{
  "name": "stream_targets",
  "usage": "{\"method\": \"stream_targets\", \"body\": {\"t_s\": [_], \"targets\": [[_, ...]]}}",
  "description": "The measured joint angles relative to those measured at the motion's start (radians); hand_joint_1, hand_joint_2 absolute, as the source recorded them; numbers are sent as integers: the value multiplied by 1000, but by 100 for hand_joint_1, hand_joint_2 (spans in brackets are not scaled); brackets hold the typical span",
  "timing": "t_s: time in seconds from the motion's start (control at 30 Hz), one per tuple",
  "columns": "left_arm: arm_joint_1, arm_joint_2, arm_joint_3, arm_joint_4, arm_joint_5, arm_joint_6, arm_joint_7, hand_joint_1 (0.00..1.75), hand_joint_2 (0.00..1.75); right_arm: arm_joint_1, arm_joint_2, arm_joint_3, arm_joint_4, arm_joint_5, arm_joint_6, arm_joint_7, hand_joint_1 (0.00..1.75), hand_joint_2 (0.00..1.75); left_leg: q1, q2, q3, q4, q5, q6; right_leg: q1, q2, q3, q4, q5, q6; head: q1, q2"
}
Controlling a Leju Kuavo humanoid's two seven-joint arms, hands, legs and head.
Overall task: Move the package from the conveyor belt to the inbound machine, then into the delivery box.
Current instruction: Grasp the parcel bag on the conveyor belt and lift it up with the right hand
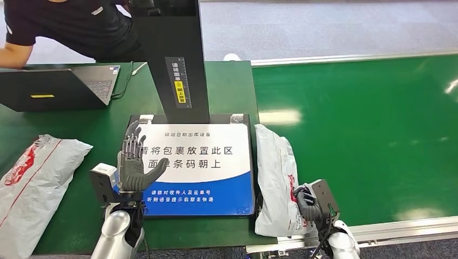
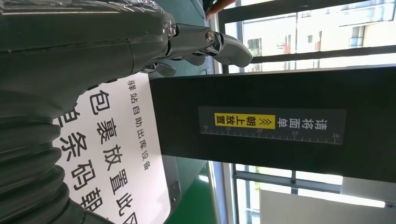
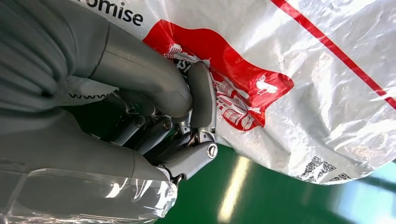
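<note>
Parcel station, conveyor belt (image 1: 367,135), inbound machine (image 1: 178,59)

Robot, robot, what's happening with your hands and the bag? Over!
Left hand open above the white-and-blue scanner pad. Right hand gripping the white plastic package at the green conveyor belt's edge. Pad bare.

We see the white plastic mailer bag with red print (image 1: 275,178) lying at the green conveyor belt's (image 1: 367,135) left edge, just right of the flat white-and-blue printed scanner pad (image 1: 200,162). Our right hand (image 1: 308,204) grips its near end. Our left hand (image 1: 135,162) hovers over the pad's left edge. A black upright column (image 1: 175,59) stands behind the pad. A second grey-white mailer bag (image 1: 38,178) lies far left, an open black laptop (image 1: 59,86) behind it.
</note>
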Motion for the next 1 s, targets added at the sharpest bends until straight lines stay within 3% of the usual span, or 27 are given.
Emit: {"method": "stream_targets", "body": {"t_s": [0.17,0.3,0.33,0.4,0.53,0.7,0.77,1.0], "targets": [[3,0,1,-7,0,0,0,0,175,9,4,0,-19,0,0,0,175,175,0,0,-1,0,0,0,0,0,-1,0,0,0,0,0],[4,0,1,-9,1,0,1,0,175,14,6,0,-31,-4,-8,0,6,175,0,0,-1,0,0,0,0,0,-1,0,0,0,0,0],[5,0,2,-9,1,0,1,0,175,18,9,-1,-39,-12,-11,0,0,175,0,0,-1,0,0,0,0,0,-1,0,0,0,0,0],[7,0,2,-10,0,-1,1,0,175,31,21,-11,-73,-96,33,10,0,175,0,0,-1,0,0,0,0,0,-2,0,0,0,0,0],[5,0,3,-10,-1,-4,0,0,175,71,53,-35,-165,-392,244,36,0,175,0,0,-2,0,0,0,0,0,-3,0,0,0,0,0],[4,0,3,-10,-1,-3,-1,0,175,121,77,-5,-282,-480,307,27,0,175,0,0,-2,0,0,0,0,0,-3,0,0,0,0,0],[5,0,3,-10,-1,-3,-1,0,175,138,79,28,-337,-458,269,15,0,175,0,0,-3,0,0,0,0,0,-3,0,0,0,0,0],[15,0,4,-17,-11,-3,1,0,175,163,89,106,-491,-249,-21,-20,0,175,0,0,-3,0,0,0,0,0,-3,0,0,0,0,0]]}}
